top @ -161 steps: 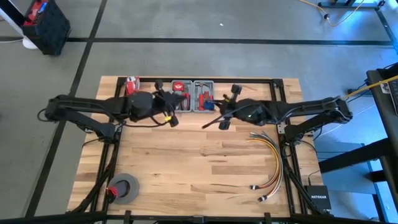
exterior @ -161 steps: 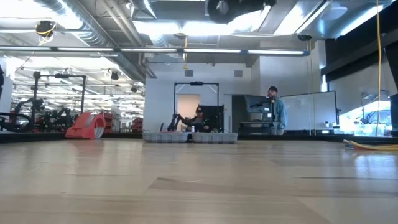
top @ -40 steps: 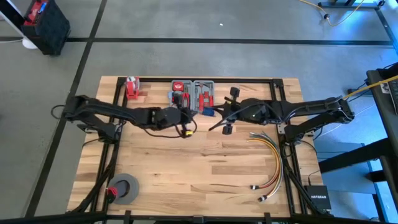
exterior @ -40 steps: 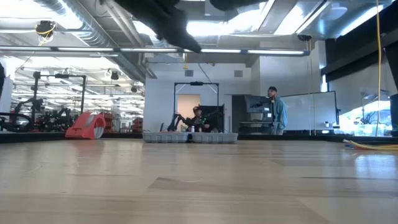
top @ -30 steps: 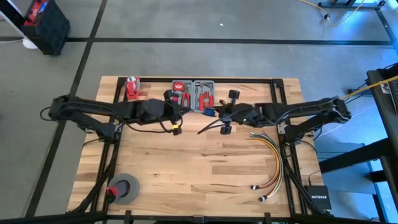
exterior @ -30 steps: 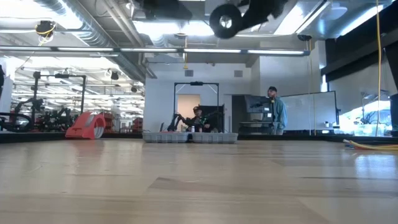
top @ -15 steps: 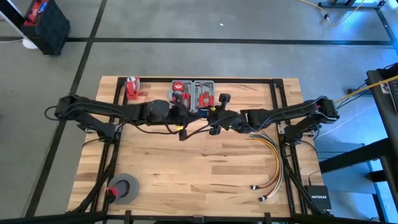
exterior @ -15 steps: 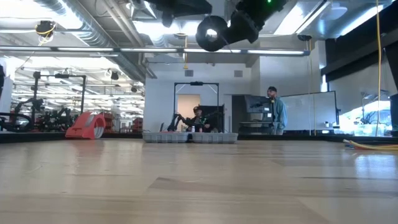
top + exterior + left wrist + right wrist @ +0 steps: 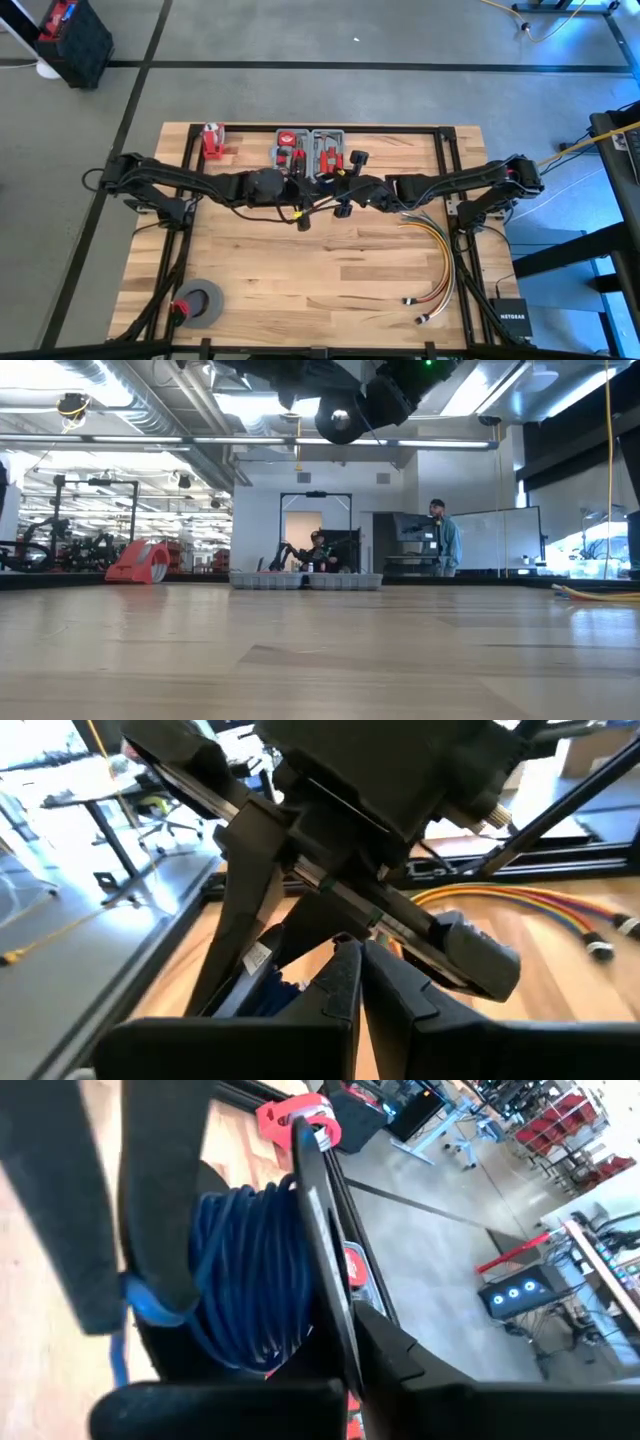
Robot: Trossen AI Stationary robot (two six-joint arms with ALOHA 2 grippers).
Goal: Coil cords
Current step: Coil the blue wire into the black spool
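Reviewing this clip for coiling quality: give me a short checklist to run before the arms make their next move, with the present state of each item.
1. Cord wound into a coil: ok, blue cord sits in loops at the right gripper.
2. Right gripper shut: ok.
3. Left gripper shut: ok.
4. Both grippers raised off the table: ok, low view shows them high up.
5. Loose cord end secured: cannot tell.
6. Yellow, orange and red cable bundle clear of the arms: ok, it lies apart on the right.
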